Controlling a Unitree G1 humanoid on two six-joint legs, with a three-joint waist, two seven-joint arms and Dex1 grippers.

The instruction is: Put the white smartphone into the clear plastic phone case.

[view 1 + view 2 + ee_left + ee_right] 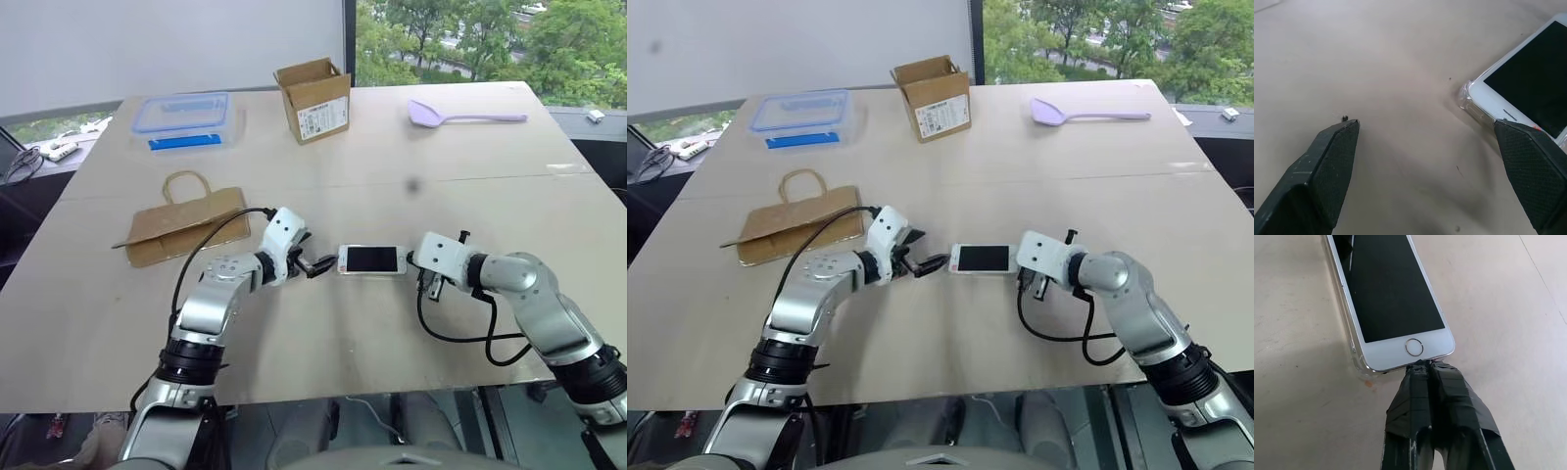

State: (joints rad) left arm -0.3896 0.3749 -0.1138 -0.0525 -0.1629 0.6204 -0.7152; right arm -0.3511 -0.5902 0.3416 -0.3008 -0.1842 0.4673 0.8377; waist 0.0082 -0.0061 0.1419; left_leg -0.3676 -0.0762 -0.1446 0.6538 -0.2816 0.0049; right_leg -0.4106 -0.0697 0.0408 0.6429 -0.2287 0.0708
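Seating looks like the current step: on the table [323, 343] the white smartphone [371, 259] lies screen-up in the clear plastic phone case [1465, 96], between both hands. Left hand [315, 265], fingers spread wide, sits just off the phone's earpiece end. Right hand [1428, 368], fingers pressed together and holding nothing, touches the home-button end. Next move probably calls for pressing the corners down. No brand or writing readable.

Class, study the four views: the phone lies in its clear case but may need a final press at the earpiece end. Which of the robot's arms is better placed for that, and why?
Probably the left. The left gripper is open beside the white smartphone's earpiece end, where the clear plastic phone case corner shows. The right gripper is shut against the home-button end.
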